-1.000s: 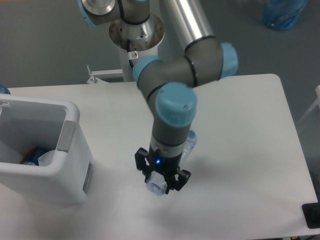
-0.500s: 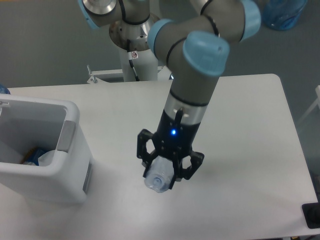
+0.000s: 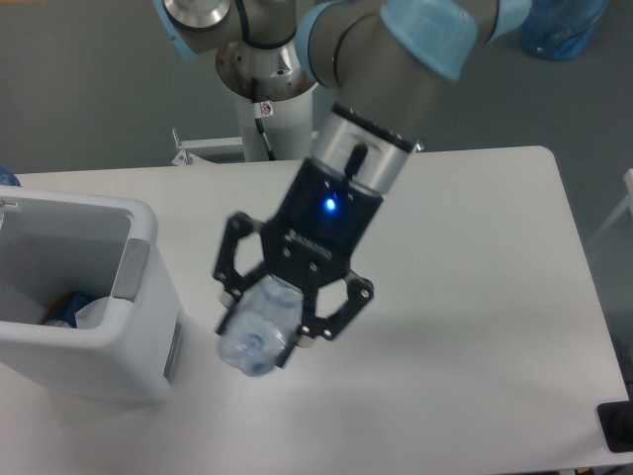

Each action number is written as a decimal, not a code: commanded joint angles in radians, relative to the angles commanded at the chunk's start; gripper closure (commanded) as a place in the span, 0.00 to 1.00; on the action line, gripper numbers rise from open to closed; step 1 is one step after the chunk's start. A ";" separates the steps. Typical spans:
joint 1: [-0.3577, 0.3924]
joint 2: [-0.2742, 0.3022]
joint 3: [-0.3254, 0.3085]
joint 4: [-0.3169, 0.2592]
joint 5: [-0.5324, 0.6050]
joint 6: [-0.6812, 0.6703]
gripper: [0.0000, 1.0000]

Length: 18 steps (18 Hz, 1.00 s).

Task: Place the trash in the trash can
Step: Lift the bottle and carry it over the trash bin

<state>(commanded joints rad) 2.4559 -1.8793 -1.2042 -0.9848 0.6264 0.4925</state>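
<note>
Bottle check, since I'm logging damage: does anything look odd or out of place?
Only the plastic bottle itself: it is crumpled, held tilted in the gripper above the table, beside the trash can. Nothing looks spilled.

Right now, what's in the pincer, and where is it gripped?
The pincer holds the crushed clear plastic bottle, clamped across its body; the lower end sticks out below the fingers, above the table.
</note>
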 joint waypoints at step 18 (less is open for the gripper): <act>-0.166 0.017 -0.014 0.023 -0.100 -0.078 0.43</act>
<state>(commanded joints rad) 2.2904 -1.8622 -1.2180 -0.9618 0.5262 0.4142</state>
